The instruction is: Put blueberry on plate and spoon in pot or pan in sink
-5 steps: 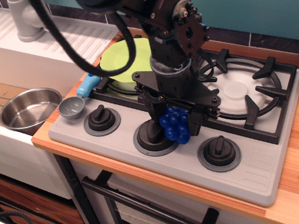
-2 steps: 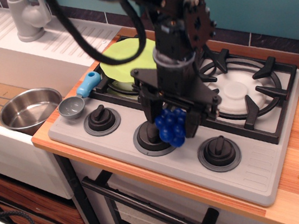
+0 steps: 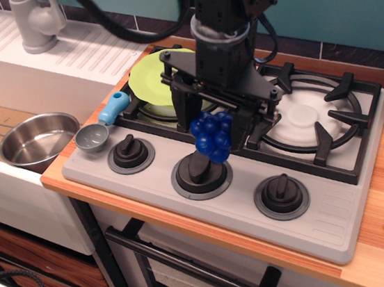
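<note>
The blueberry [image 3: 212,137] is hanging clear of the worktop, clamped between the closed jaws of the gripper [image 3: 212,128], above the middle knob [image 3: 201,168] near the front edge of the stove. Against the earlier views it is riding higher and has drifted back and a little left, away from the front edge; a second ago it was sitting down beside that knob. That lift means the pick is done and the carry toward the plate [image 3: 158,80] is under way.

The plate is lying on the rear left burner, toward the back left corner of the stove, partly hidden behind the arm. The path there is crossing only the black grate, so the berry is needing to stay above it.

The spoon [image 3: 101,125] is resting at the stove's left edge, bowl just off the front left knob [image 3: 130,153], untouched. Beyond that edge the pot [image 3: 37,141] is sitting low in the sink [image 3: 2,79], open and empty, with free room above it. The right burner and right front corner are offering no obstacle.
</note>
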Tool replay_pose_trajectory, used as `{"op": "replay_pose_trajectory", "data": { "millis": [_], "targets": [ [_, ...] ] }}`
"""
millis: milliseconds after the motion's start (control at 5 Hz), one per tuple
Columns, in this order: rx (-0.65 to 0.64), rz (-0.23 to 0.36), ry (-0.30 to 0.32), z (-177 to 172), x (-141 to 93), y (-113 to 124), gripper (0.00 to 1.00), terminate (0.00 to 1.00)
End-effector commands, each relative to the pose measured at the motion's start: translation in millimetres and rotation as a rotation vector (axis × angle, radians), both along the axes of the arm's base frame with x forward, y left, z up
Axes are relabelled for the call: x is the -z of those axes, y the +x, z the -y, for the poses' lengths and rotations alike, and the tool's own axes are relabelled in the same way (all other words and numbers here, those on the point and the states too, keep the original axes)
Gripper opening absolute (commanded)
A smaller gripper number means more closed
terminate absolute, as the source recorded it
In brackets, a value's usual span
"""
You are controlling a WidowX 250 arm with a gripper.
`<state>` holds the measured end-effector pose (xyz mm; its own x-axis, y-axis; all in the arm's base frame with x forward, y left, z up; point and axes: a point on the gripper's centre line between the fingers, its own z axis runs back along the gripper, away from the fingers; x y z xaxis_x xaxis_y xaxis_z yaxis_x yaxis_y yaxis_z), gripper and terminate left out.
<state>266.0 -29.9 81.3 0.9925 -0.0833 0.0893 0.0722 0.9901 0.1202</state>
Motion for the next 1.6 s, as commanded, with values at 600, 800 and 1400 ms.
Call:
{"op": "replay_pose_trajectory", "data": {
  "millis": [600,800,1400],
  "targets": [
    [0.151,0.099,-0.020,-67.6,-31.0,89.7,0.00,0.00],
    [0.166,0.093,-0.026,-80.6,-30.7,100.0,0.00,0.00],
    [0.203,0.101,-0.041,-108.6,-23.8,117.2,0.00,0.00]
  ]
}}
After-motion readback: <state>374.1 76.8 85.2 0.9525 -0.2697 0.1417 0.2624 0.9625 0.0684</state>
